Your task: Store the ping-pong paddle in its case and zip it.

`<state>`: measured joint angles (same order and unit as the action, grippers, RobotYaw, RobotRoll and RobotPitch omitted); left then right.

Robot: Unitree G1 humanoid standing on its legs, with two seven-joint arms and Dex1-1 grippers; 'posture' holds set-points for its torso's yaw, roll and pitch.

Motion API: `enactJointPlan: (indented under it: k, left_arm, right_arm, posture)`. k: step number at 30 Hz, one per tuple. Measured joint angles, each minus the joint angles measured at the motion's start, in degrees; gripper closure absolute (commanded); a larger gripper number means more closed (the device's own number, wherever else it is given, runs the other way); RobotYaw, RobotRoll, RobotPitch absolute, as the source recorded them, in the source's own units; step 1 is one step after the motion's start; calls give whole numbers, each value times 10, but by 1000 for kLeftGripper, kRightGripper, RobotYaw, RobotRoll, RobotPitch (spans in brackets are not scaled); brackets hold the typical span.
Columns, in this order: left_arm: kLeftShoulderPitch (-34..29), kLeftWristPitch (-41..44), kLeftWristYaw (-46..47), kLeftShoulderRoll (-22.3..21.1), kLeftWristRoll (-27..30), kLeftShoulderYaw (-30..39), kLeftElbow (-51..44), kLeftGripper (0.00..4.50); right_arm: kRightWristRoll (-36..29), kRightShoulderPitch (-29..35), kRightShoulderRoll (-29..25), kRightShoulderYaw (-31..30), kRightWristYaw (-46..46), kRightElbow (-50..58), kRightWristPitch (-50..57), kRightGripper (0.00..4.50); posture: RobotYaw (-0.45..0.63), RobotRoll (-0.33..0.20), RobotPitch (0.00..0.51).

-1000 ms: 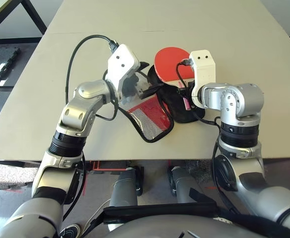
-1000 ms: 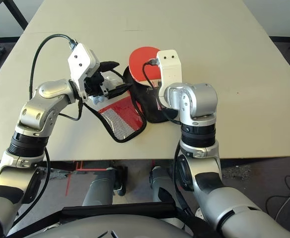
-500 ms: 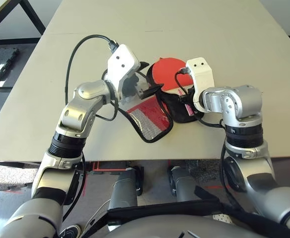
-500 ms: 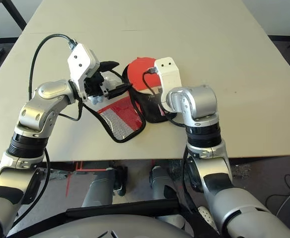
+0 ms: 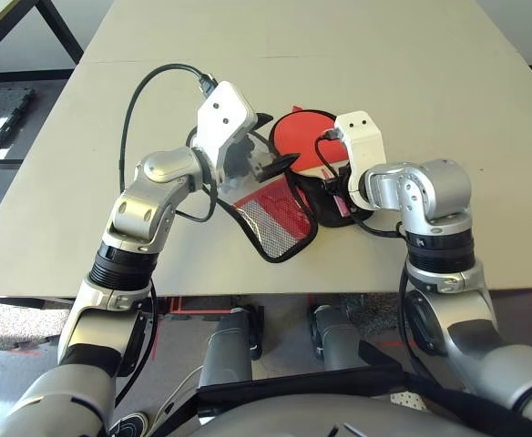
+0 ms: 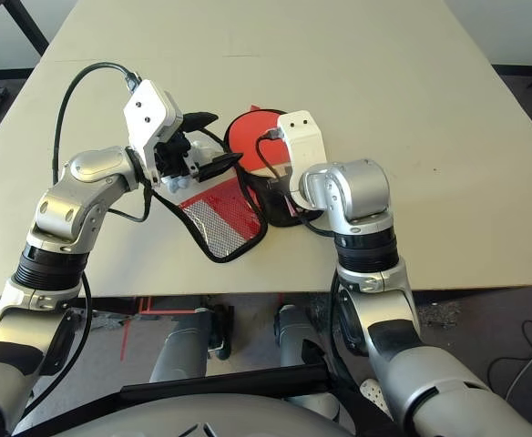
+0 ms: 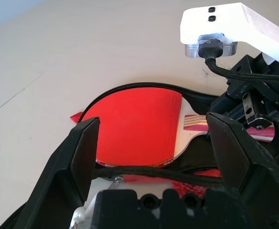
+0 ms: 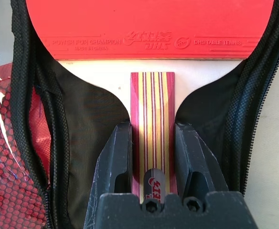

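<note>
Right wrist view gives you the clearest read: your right gripper (image 8: 154,157) has its two black fingers (image 8: 115,162) pressed against either side of the striped wooden handle of the ping-pong paddle (image 8: 151,28), so the bat is firmly held by its grip. You can see the red rubber face lying inside the open case (image 8: 87,124), with black lining showing on both sides of the handle and the zip edge running round it. From the head camera, the case (image 5: 334,205) sits on the table (image 5: 430,100) between your two arms, its red mesh flap (image 5: 275,218) folded out toward you (only a small red tip pokes out at the far end). Your left gripper (image 7: 161,143) stands spread as wide as it goes, holding nothing, hovering just beside the case's opening and pointed across at the paddle.
</note>
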<state>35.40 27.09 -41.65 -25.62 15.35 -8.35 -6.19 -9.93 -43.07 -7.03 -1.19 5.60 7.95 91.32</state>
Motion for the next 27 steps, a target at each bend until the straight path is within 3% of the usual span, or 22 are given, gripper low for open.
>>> enactJointPlan:
  k: [13, 19, 23, 27]
  left_arm:
    - [-1, 0, 0, 2, 0, 0, 0, 0]
    - [-2, 0, 0, 2, 0, 0, 0, 0]
    - [-2, 1, 0, 2, 0, 0, -3, 0]
    - [-1, 8, -1, -8, 1, 1, -19, 0]
  right_arm:
    - [12, 1, 6, 2, -17, 0, -2, 3468]
    - [17, 2, 8, 14, -21, 1, -2, 1450]
    - [-5, 15, -18, 18, 16, 19, -5, 15]
    - [-32, 23, -67, 17, 59, 33, -12, 15]
  posture:
    - [0, 0, 211]
    - [0, 0, 212]
    - [0, 0, 212]
    - [5, 0, 211]
